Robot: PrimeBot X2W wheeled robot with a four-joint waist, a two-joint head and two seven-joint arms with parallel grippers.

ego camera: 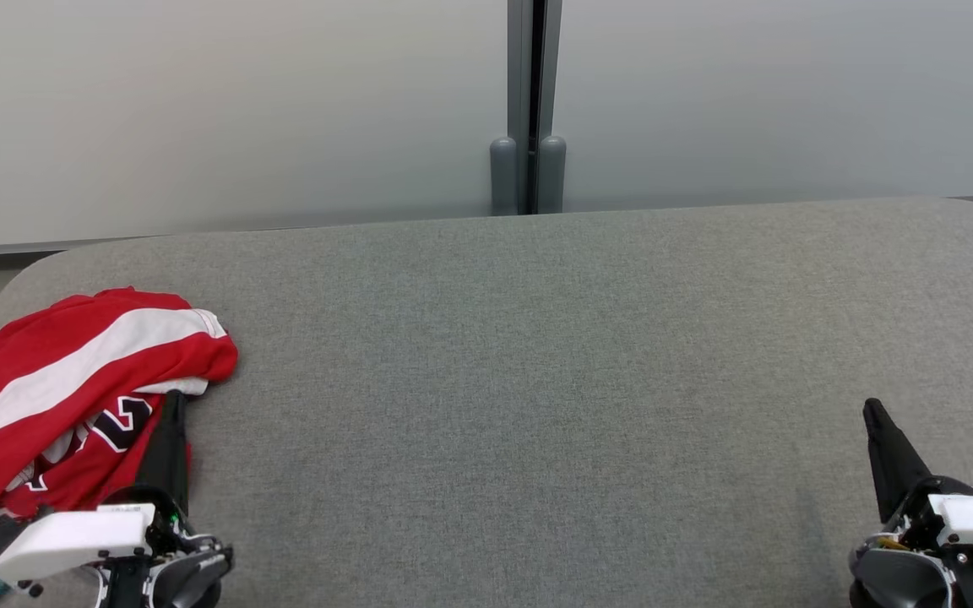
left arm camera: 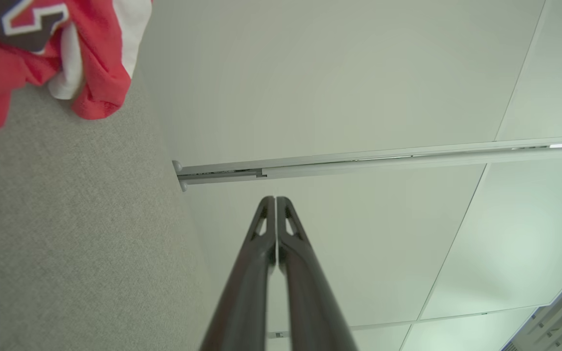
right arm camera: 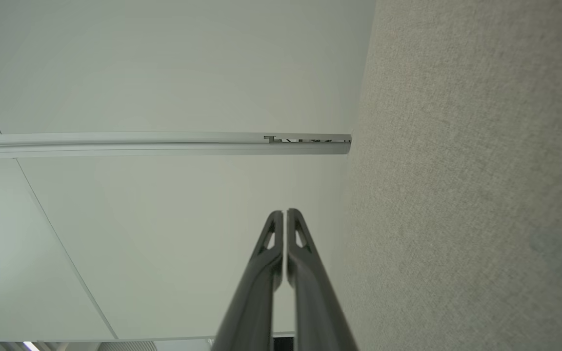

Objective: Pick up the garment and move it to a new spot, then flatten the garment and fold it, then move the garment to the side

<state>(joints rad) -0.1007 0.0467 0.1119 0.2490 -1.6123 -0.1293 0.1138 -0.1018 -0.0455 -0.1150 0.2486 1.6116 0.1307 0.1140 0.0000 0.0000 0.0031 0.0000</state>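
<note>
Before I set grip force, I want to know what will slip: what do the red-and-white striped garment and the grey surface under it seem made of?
Red-and-white striped garment: likely soft, matte knit jersey; it slumps in loose folds. Grey surface: seemingly padded woven upholstery, matte; fine flecked weave, rounded corners.

Printed marks: dark, white-outlined characters (ego camera: 119,422) on the red-and-white garment (ego camera: 73,371), partly hidden in its folds. One fragment resembles a numeral; none can be read with certainty in the head or left wrist view.
</note>
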